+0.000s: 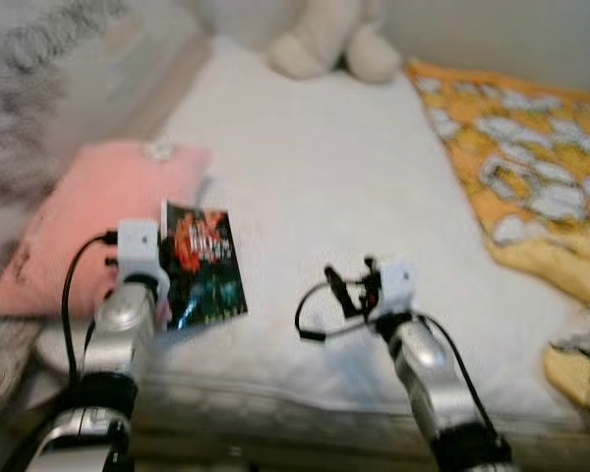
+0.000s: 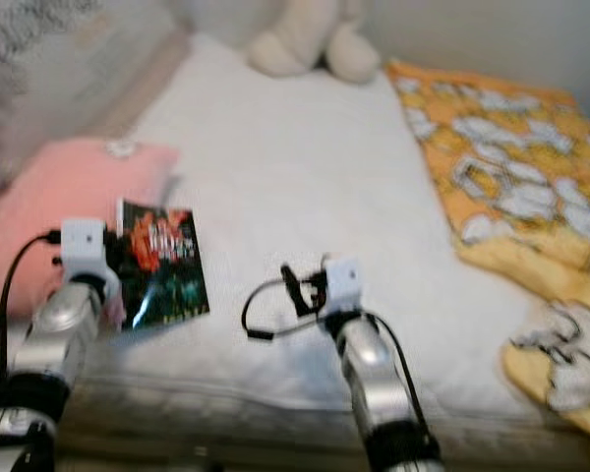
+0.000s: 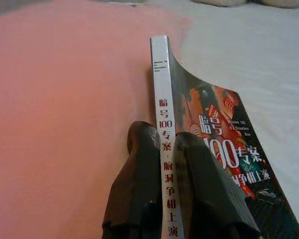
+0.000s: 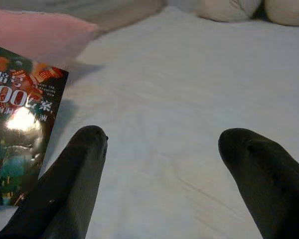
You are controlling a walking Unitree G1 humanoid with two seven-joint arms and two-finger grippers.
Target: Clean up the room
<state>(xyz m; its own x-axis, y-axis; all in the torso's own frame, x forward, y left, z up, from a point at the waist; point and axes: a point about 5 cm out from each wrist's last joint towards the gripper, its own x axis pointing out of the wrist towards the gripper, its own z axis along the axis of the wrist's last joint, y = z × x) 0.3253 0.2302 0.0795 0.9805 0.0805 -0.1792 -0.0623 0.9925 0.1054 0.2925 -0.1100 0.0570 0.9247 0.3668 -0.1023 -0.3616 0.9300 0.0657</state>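
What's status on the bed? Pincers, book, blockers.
Left pincer shut on book spine, beside pink pillow. Right pincer open, empty, over white sheet. Nothing blocking the book.

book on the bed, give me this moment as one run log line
left gripper: shut on book spine | right gripper: open over bed | pink pillow: beside book

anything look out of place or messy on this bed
The book is off the bed, pinched at its spine by the left gripper beside the pink pillow. The yellow blanket lies rumpled along the white mattress's right side. The right gripper hovers open, holding nothing.
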